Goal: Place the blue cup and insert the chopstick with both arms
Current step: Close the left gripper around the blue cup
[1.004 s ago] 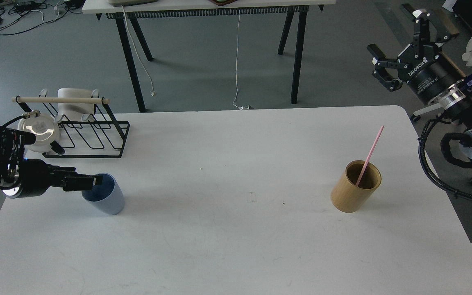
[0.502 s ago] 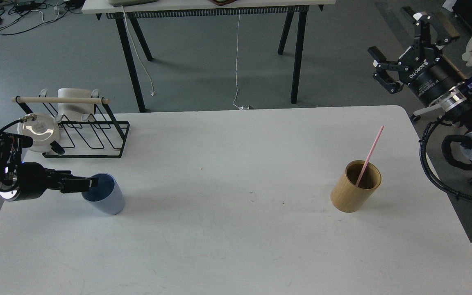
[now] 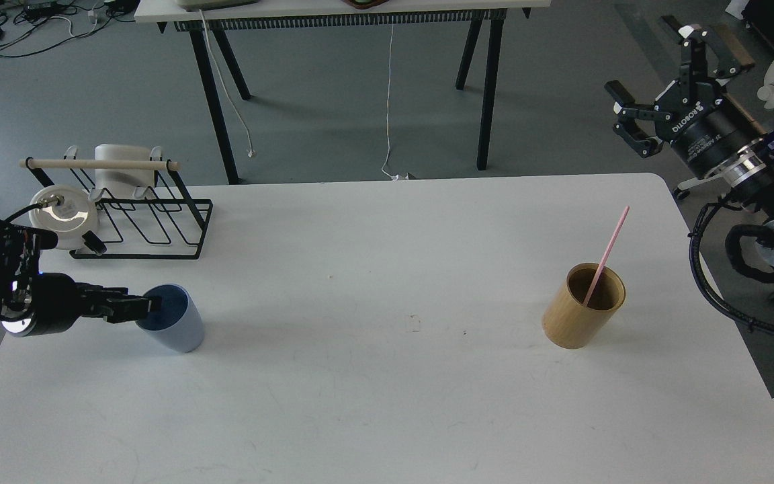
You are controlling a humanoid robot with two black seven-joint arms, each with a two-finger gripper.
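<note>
Two black arms show, one at each side of the white table [image 3: 387, 403]. On the far left, the left gripper [image 3: 148, 308] reaches in low and steeply tilted down, and its tip is right at the rim of the blue cup [image 3: 173, 327]. It looks dark and thin from here, so I cannot tell if its fingers are apart or together, or if they pinch the rim. The blue cup stands on the table near the left edge, with its dark blue inside facing us a little. Behind it, close to the back edge, sits a black wire rack [image 3: 138, 218] with a pale wooden rod on top.

Over on the right side of the table stands a tan cup [image 3: 583, 306]. One pink chopstick [image 3: 606, 254] leans inside it and pokes out high above the rim. The two cups are well apart.

On the far right, the right gripper [image 3: 656, 84] is up in the air, off past the table edge. Its two fingers are spread wide apart and hold nothing.
</note>
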